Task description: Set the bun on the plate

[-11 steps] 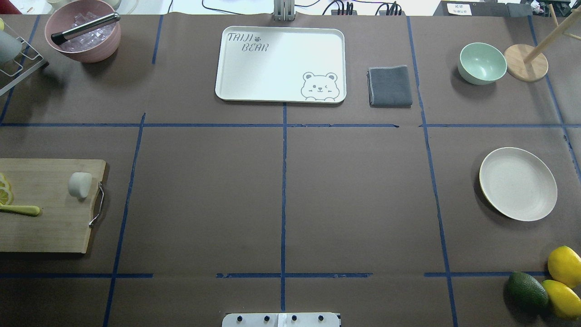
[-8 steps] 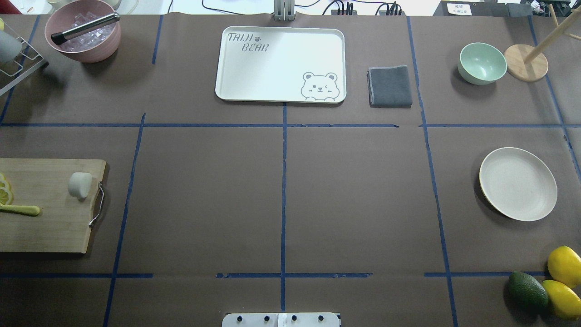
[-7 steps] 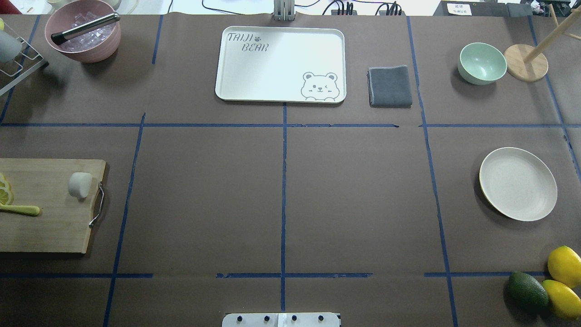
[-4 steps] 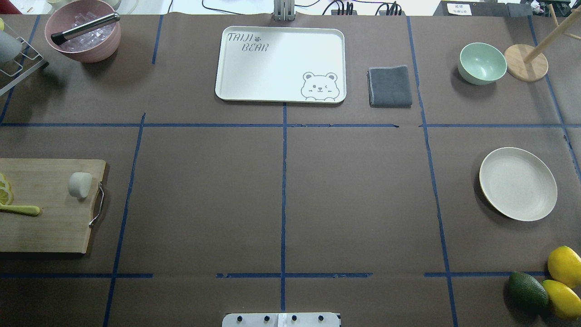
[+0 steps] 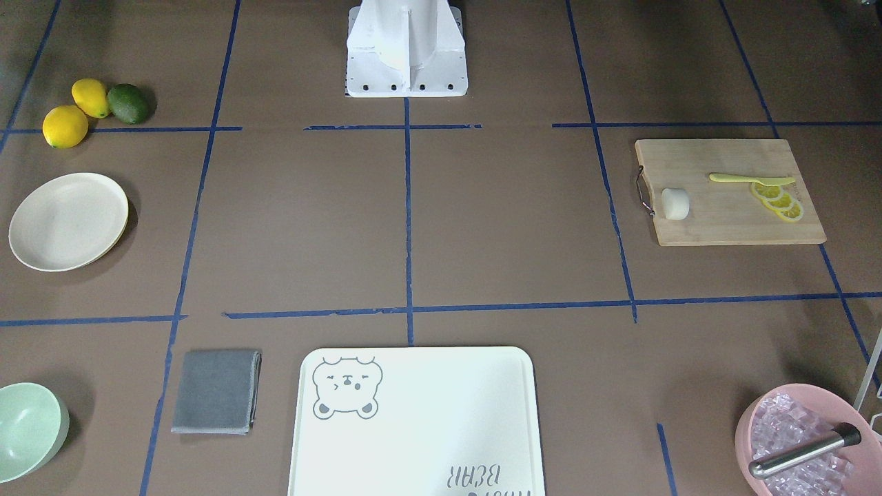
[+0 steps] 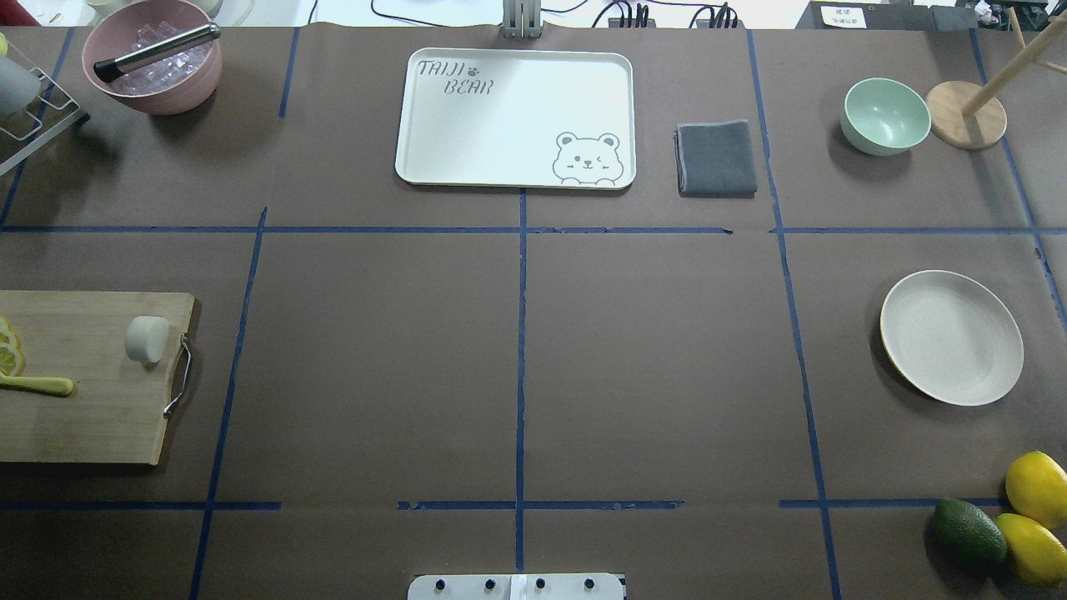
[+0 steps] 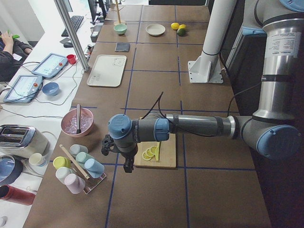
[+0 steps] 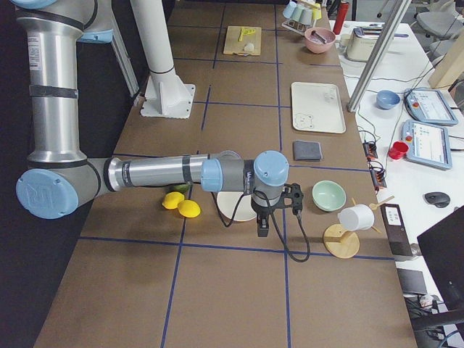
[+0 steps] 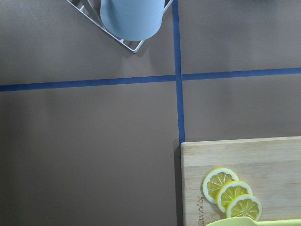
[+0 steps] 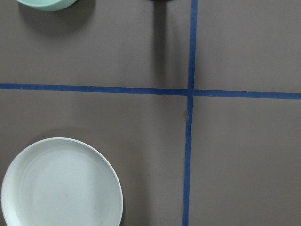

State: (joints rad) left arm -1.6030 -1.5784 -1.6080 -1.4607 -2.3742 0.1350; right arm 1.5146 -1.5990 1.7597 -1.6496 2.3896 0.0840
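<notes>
The bun point(image 6: 147, 339) point(image 5: 676, 204) is a small white lump lying on the wooden cutting board point(image 6: 83, 417) at the table's left, near the board's metal handle. The plate point(image 6: 951, 337) point(image 5: 67, 220) point(image 10: 61, 183) sits bare at the far right. Neither gripper shows in the overhead or front views. In the exterior left view my left gripper point(image 7: 127, 166) hangs over the table just past the board's outer end. My right gripper point(image 8: 262, 230) hangs beside the plate in the exterior right view. Both are open.
Lemon slices point(image 5: 778, 201) and a yellow-green knife point(image 5: 747, 179) share the board. A cup rack point(image 7: 78, 168), a pink ice bowl point(image 6: 152, 57), a white bear tray point(image 6: 515, 117), a grey cloth point(image 6: 717, 158), a mint bowl point(image 6: 885, 115), a wooden stand point(image 6: 967, 115), lemons point(image 6: 1036, 487) and an avocado point(image 6: 969, 533) ring the table.
</notes>
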